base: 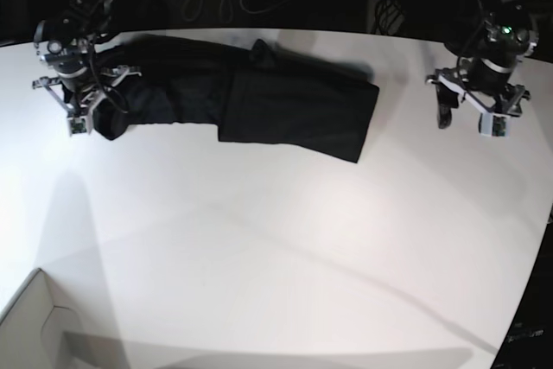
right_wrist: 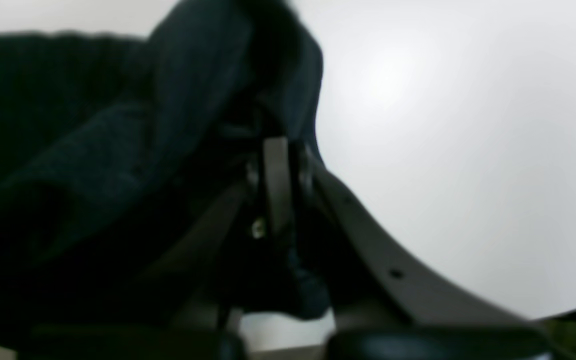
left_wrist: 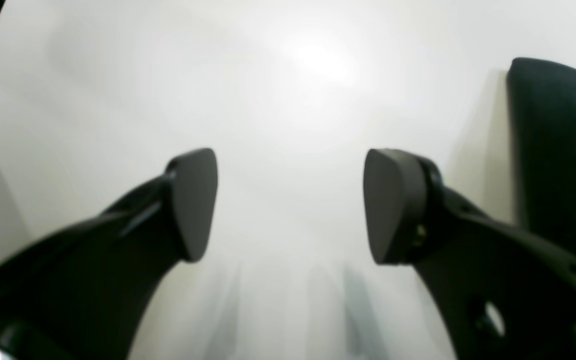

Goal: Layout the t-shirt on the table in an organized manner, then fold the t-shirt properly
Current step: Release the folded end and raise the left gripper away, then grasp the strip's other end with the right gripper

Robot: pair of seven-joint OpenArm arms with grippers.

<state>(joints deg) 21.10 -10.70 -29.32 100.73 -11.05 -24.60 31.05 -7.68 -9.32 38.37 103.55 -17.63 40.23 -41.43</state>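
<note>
The shirt [base: 276,105] is lying stretched along the far side of the table [base: 259,248], its body partly folded into a dark rectangle and one sleeve reaching toward our right gripper [base: 89,101]. In the right wrist view we are seeing that gripper's jaws clenched together on the shirt's black cloth [right_wrist: 118,125], which is bunching up around them. Our left gripper [left_wrist: 290,205] is hanging over bare table well apart from the shirt, its jaws spread wide and grasping nothing; a dark edge of the shirt [left_wrist: 558,150] is showing at that view's right
</note>
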